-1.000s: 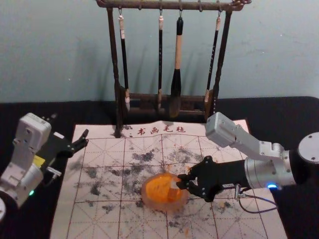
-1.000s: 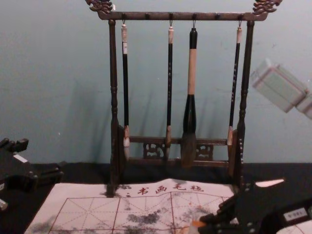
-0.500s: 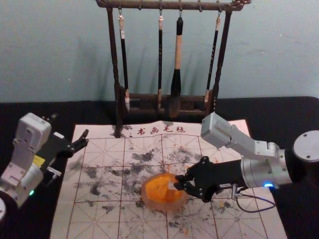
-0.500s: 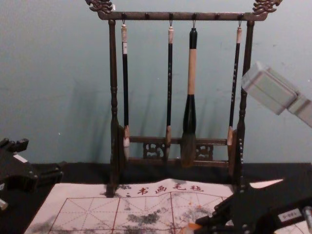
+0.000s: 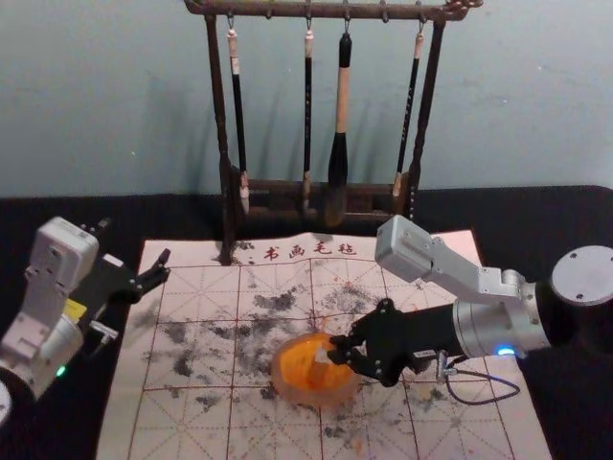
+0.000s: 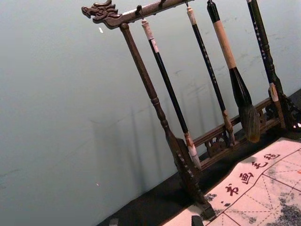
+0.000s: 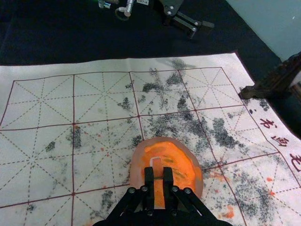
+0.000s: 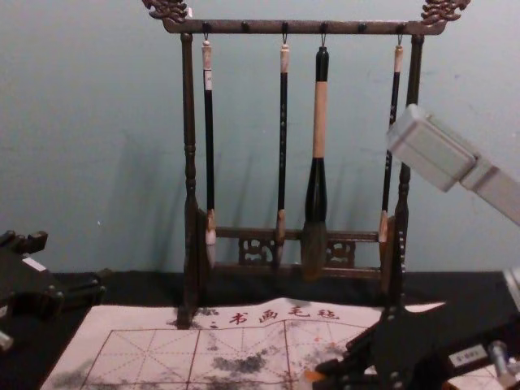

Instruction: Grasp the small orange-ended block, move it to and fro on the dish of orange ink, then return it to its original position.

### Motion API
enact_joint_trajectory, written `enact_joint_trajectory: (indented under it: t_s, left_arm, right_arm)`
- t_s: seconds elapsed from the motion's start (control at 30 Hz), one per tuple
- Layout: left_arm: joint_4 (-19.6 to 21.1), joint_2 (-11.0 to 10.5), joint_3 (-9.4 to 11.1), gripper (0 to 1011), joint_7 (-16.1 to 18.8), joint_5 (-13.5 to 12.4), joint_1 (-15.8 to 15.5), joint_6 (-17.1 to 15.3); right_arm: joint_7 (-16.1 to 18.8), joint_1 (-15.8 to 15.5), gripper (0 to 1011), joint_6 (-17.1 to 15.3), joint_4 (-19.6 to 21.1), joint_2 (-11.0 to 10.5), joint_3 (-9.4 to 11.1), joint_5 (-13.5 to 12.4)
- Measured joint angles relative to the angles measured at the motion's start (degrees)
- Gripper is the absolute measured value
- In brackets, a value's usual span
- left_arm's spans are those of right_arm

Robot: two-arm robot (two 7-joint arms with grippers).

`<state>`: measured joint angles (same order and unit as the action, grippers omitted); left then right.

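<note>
My right gripper (image 5: 343, 353) is over the right part of the dish of orange ink (image 5: 299, 372), shut on the small block (image 5: 324, 356). In the right wrist view the right gripper (image 7: 158, 175) pinches the block (image 7: 157, 164) between its two fingertips, above the orange ink (image 7: 181, 162); whether the block's lower end touches the ink I cannot tell. From the chest view, the block's orange part (image 8: 312, 376) shows at the fingertips. My left gripper (image 5: 134, 251) is parked open at the left; its tips show at the lower edge of the left wrist view.
A dark wooden rack (image 5: 228, 206) with several hanging brushes stands behind the dish, at the back of the gridded white felt mat (image 5: 192, 422). The mat has black smudges and orange spots. Black cloth (image 5: 536, 216) covers the table around it.
My right gripper has moved a little to the left over the dish, carrying the block with it. The left arm and the dish have stayed in place.
</note>
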<state>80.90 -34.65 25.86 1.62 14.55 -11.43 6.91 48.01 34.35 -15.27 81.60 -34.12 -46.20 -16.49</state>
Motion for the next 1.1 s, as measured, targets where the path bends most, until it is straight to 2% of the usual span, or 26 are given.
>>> enact_joint_trajectory:
  t_s: [0.67, 0.87, 1.1]
  left_arm:
    - [0.0, 0.0, 0.0, 1001, 0.0, 0.0, 0.0, 0.0]
    - [0.0, 0.0, 0.0, 1001, 0.0, 0.0, 0.0, 0.0]
    - [0.0, 0.0, 0.0, 1001, 0.0, 0.0, 0.0, 0.0]
  right_arm:
    - [-1.2, 1.6, 80, -0.2, -3.2, 1.5, 0.3, 0.5]
    - [-1.5, 1.6, 80, -0.5, -2.7, 0.9, 0.9, 0.7]
    - [-1.7, 0.6, 80, -1.4, 0.0, -0.7, 1.4, 0.4]
